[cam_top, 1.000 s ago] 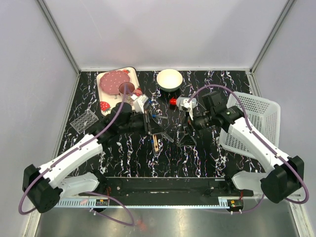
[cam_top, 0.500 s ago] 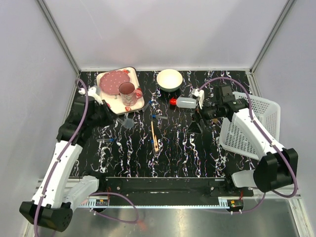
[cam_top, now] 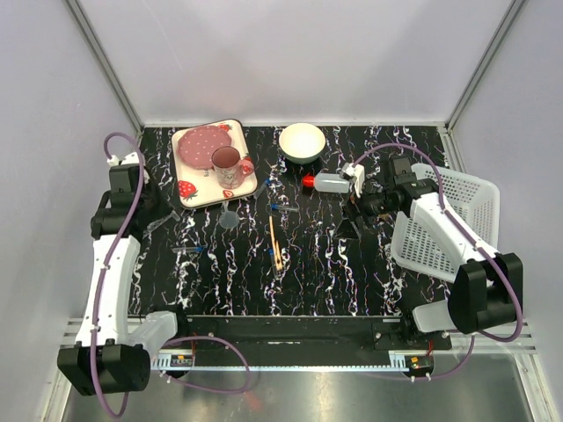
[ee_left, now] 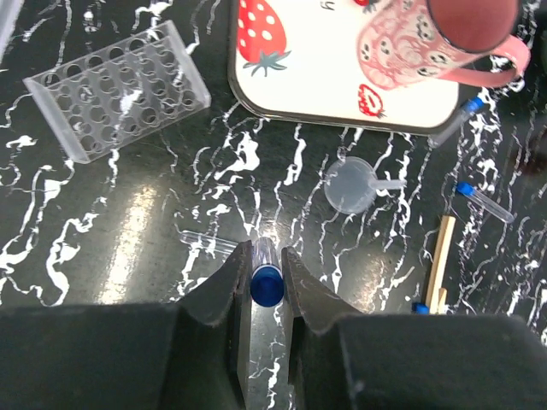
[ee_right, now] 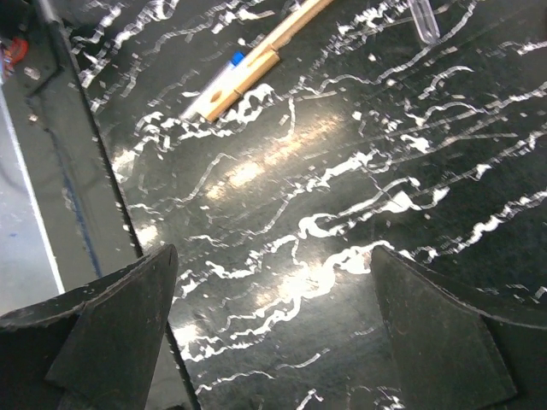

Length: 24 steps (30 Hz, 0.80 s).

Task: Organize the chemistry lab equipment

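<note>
My left gripper point(ee_left: 265, 256) is shut on a thin blue-capped clear tube point(ee_left: 266, 280) and holds it above the table at the far left point(cam_top: 151, 216). The clear grid rack point(ee_left: 115, 101) lies ahead and to the left of it. The tiny clear cup point(ee_left: 350, 185) point(cam_top: 229, 217) lies near the tray. Other blue-capped tubes point(ee_left: 483, 201) and the thin wooden stick point(cam_top: 274, 242) lie mid-table. The red-capped bottle point(cam_top: 325, 182) lies on its side beside my right gripper point(cam_top: 354, 218). That gripper is wide open and empty above bare table point(ee_right: 273, 282).
The strawberry-print tray point(cam_top: 195, 189) with the pink mug point(cam_top: 227, 164) stands at the back left. The white bowl point(cam_top: 302, 141) is at the back centre. A white basket point(cam_top: 449, 220) stands at the right edge under my right arm.
My left arm has swung from the table's centre to the far left, carrying the blue-capped tube. My right arm has drawn back to the right, beside the red-capped bottle.
</note>
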Each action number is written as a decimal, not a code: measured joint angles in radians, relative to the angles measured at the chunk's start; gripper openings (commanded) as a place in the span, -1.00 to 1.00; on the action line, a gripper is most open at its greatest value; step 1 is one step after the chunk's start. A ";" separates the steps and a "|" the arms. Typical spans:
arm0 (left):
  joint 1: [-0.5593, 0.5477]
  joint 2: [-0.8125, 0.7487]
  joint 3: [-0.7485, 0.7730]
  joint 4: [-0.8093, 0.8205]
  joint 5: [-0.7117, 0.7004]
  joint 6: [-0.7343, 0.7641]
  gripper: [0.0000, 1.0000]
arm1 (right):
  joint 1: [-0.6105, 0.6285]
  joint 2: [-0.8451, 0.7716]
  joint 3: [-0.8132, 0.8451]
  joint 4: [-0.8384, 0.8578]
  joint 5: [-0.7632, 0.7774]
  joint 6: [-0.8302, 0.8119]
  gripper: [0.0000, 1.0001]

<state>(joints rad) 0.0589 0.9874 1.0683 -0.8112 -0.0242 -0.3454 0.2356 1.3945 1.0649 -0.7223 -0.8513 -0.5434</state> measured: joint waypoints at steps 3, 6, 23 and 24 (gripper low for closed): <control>0.050 0.023 0.003 0.020 0.001 0.010 -0.74 | 0.000 0.000 -0.008 0.007 0.037 -0.018 0.99; 0.090 0.052 0.003 0.043 0.001 0.014 -0.74 | 0.000 0.000 -0.029 0.015 0.081 -0.039 0.99; 0.260 0.307 0.028 0.221 0.025 0.041 -0.75 | 0.000 0.000 -0.039 0.019 0.109 -0.067 0.99; 0.261 0.323 0.032 0.233 0.025 0.043 -0.75 | 0.000 0.000 -0.039 0.019 0.109 -0.068 0.99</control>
<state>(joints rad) 0.3199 1.3106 1.1004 -0.5785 0.0006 -0.3027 0.2356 1.3945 1.0260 -0.7029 -0.7418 -0.6109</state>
